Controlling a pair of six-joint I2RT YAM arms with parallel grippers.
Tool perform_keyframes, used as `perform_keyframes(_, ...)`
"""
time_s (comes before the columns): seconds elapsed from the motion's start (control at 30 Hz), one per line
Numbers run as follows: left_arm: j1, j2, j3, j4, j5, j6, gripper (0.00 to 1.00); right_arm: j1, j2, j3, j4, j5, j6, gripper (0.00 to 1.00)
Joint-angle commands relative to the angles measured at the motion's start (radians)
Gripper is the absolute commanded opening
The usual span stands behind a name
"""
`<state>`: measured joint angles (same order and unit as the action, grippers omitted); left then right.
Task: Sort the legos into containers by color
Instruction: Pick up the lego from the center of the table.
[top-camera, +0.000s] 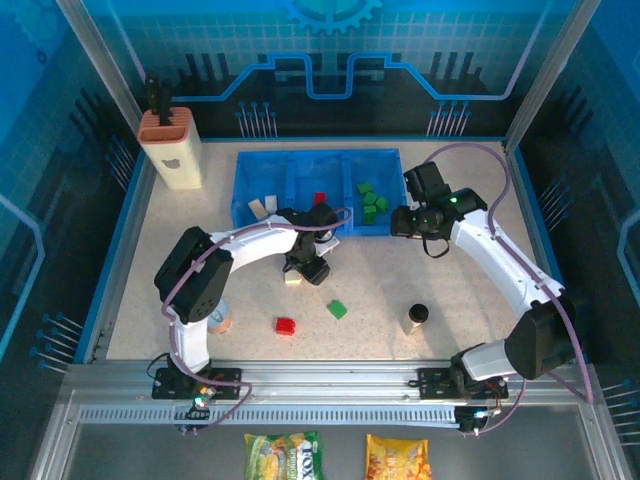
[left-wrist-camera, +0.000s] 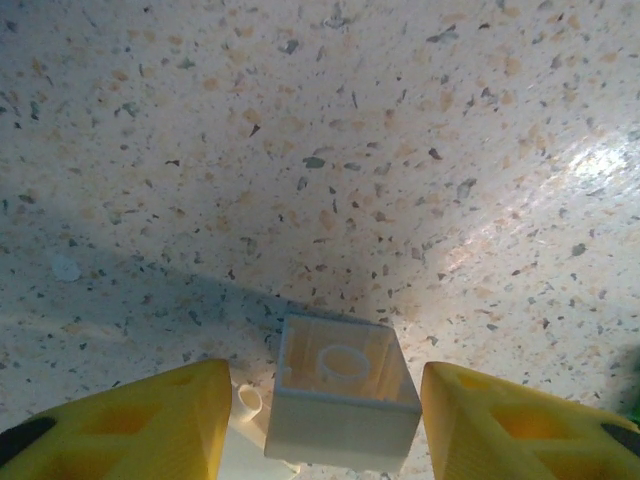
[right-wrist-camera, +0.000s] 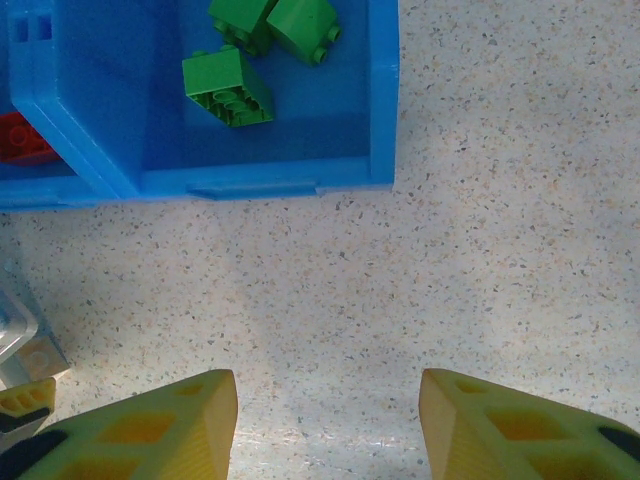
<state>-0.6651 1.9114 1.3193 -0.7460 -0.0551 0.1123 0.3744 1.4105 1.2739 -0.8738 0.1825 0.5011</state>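
Brick (left-wrist-camera: 343, 405), cream plastic, hollow square, between parted left jaws, speckled tabletop (left-wrist-camera: 300, 150)

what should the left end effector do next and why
Probably lower a little and close the left end effector on the white brick. The brick lies on the table between its open yellow fingers, which stand apart from it on both sides, so nothing is gripped yet.

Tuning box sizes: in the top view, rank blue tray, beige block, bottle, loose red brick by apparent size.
blue tray
beige block
bottle
red brick, nearly bottle-sized, so that last order is unsure
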Motion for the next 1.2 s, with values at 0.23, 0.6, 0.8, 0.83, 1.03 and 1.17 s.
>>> perform_keyframes(0.23,-0.017,0.049,0.000,-0.001,-0.017,0.027,0.50,0.014,0.005,0.019,-0.010,0.017,0.003,0.52)
perform_keyframes(0.6,-0.027,0.061,0.000,-0.004,-0.037,0.029,0.40,0.015,0.001,0.016,-0.010,0.018,0.001,0.52)
perform_keyframes(0.8,-0.027,0.024,0.006,-0.012,-0.029,0.025,0.37,0.015,-0.001,0.028,-0.014,0.020,-0.001,0.52)
perform_keyframes(0.83,-0.027,0.011,0.006,-0.013,-0.027,0.023,0.37,0.015,0.000,0.030,-0.016,0.020,-0.002,0.52)
perform_keyframes(1.03,-0.010,-0.080,0.009,-0.006,-0.014,-0.025,0.36,0.016,0.002,0.044,-0.023,0.021,-0.007,0.52)
perform_keyframes(1.17,0.025,-0.136,0.022,-0.011,-0.017,-0.088,0.35,0.015,0.005,0.051,-0.027,0.020,-0.011,0.52)
